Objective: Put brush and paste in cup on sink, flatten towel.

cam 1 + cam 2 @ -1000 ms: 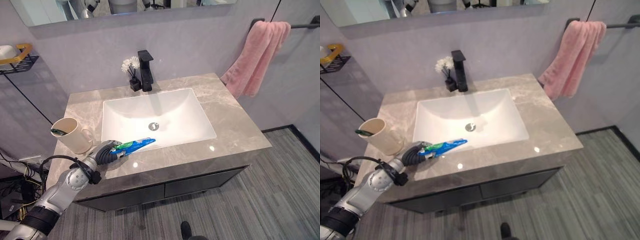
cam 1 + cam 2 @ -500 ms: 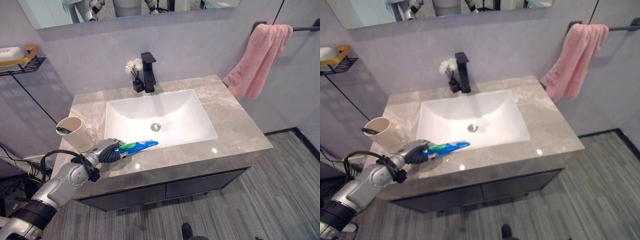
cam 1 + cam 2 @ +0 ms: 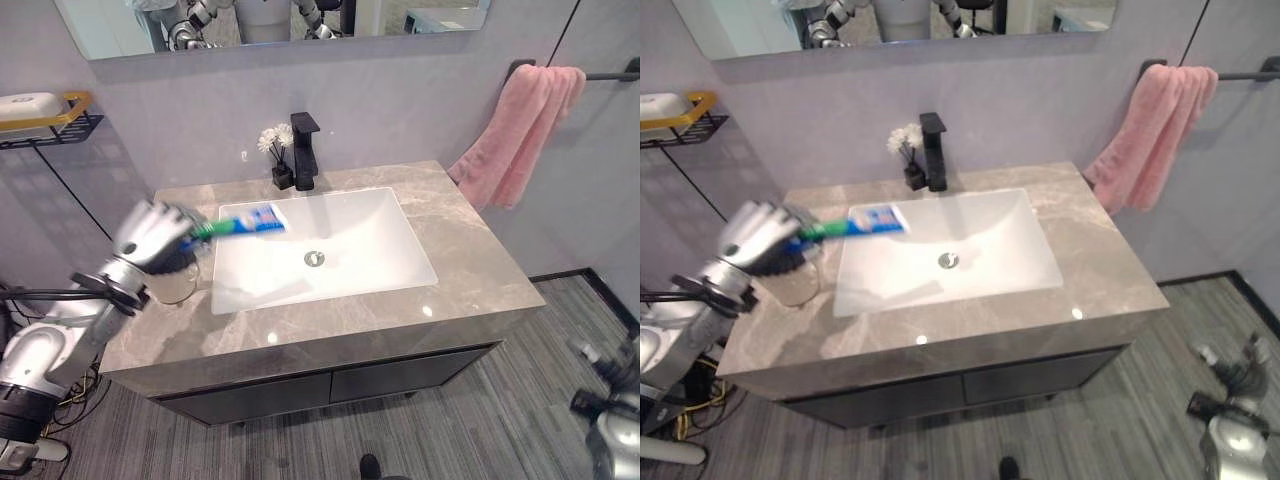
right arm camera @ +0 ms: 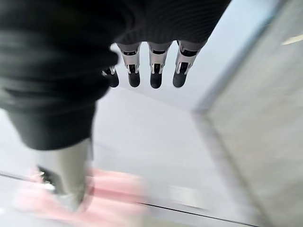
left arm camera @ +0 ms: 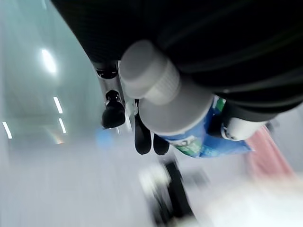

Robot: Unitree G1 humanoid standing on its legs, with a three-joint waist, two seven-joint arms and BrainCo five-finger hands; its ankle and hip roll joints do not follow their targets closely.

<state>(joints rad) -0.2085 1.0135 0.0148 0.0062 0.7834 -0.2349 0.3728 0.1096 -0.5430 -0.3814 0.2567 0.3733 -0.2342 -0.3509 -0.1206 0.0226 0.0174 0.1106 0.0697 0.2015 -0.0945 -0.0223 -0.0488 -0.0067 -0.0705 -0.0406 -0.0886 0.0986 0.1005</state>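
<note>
One left hand (image 3: pixel 150 235), toothpaste (image 3: pixel 245 221) now raised above cup (image 3: pixel 178 283)

We see the cup (image 3: pixel 180 283) mostly hidden behind the blurred left robot hand (image 3: pixel 150 235); the towel rail (image 3: pixel 612 75) leaves frame.

We get bright, even overhead light in the head views, with small glare spots on the countertop (image 3: pixel 350 315) front and soft shadows on the wall beside the towel (image 3: pixel 522 130) and under the shelf (image 3: pixel 45 112). The left hand (image 3: pixel 152 236) and paste tube (image 3: pixel 240 221) are smeared by motion blur, and the right hand (image 3: pixel 612 415) at the lower corner is blurred too. In both wrist views we see sharp dark-tipped fingers (image 4: pixel 154 71) up close against a washed-out, streaked background, with bright ceiling-light streaks in the left one.
</note>
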